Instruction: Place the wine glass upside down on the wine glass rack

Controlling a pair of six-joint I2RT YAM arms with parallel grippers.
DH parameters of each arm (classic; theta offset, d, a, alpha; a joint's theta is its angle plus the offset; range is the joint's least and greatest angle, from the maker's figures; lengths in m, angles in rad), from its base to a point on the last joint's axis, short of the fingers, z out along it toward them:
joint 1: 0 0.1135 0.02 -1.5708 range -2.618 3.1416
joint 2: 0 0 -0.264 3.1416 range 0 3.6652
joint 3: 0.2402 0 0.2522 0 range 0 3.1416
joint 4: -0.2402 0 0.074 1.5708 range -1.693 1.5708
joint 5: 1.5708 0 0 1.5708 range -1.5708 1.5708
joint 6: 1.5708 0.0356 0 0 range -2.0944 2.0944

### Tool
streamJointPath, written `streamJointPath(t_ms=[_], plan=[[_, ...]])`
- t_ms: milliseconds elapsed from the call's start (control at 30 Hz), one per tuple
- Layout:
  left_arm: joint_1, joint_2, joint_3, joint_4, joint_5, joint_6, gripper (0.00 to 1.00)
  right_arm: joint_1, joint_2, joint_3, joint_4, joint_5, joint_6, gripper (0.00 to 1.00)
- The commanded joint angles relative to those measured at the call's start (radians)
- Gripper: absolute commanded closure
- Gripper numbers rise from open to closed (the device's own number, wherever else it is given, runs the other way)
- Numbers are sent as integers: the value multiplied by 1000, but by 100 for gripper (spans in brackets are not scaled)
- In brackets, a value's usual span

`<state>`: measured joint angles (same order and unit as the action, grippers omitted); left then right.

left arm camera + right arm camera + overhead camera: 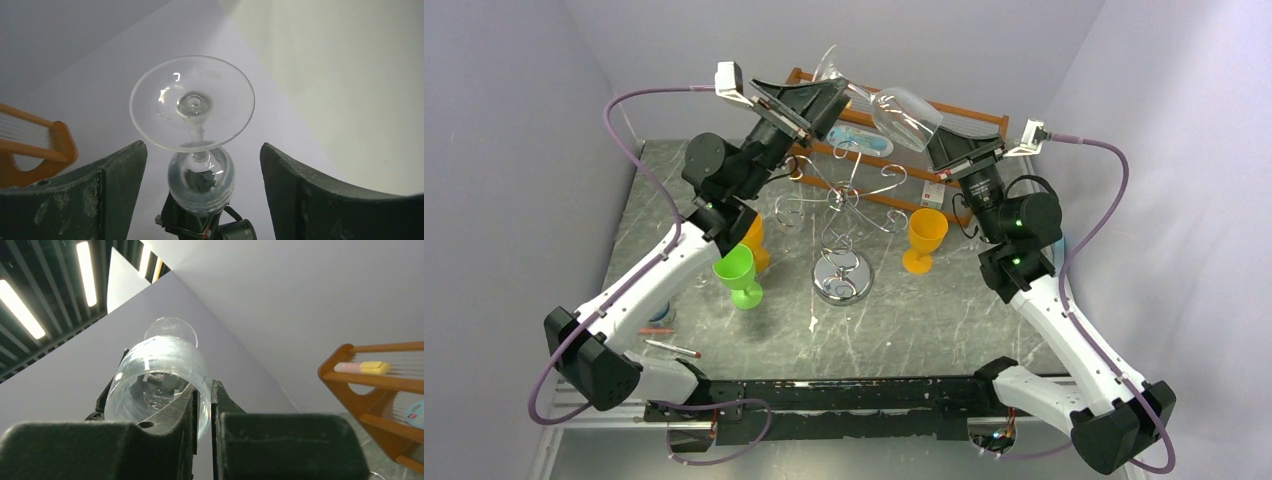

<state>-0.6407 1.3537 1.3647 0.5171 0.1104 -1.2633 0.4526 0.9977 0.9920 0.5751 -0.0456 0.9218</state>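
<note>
Jaws of the right gripper point(204, 390) were pinched almost together on the thin wall of the wine glass point(160, 380) at the bowl's rim, one finger inside the bowl and one outside. Opposite it, the left gripper point(202, 150) was spread wide, its fingers set apart on either side of the round foot and touching nothing that could be seen. The glass was thus carried in the air, tilted, with its foot towards the left arm, above the wine glass rack point(844, 200) on the table. The glass was judged light and stiff, but brittle and slick. A pinch on the rim was thought liable to let it swing or slip, and hard squeezing there to crack it. The stem was reckoned the sounder place to be taken, gently, with the foot left free for a scroll arm.
</note>
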Motion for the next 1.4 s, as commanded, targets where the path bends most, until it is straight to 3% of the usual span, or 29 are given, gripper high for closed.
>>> streamJointPath(t_ms=[0,133,367,533,700,767,867,933,1033,1167,1367], plan=[[-54,35,-26,165,-103,28,13,18,1,-3,64,-5,33,100],[-73,43,-30,215,-160,50,19,20,-6,-12,59,-19,41,100],[-141,53,-17,304,-297,153,46,23,-34,-51,48,-28,61,100],[-166,60,-17,359,-341,206,57,23,-55,-72,35,-32,67,100],[-176,55,-4,372,-346,288,93,25,-80,-88,15,-36,64,100],[-177,51,-5,376,-337,314,95,25,-91,-89,-7,-39,49,99],[-178,34,-17,394,-311,368,95,24,-118,-103,-61,-28,30,73],[-178,16,-28,399,-292,404,95,25,-160,-122,-112,-8,14,49],[-177,-22,-41,371,-271,479,95,23,-234,-151,-219,16,-33,34],[-177,-39,33,208,-224,560,95,23,-338,-176,-400,29,-123,24],[-178,-63,124,0,-133,655,95,23,-471,-151,-623,117,-253,22]])
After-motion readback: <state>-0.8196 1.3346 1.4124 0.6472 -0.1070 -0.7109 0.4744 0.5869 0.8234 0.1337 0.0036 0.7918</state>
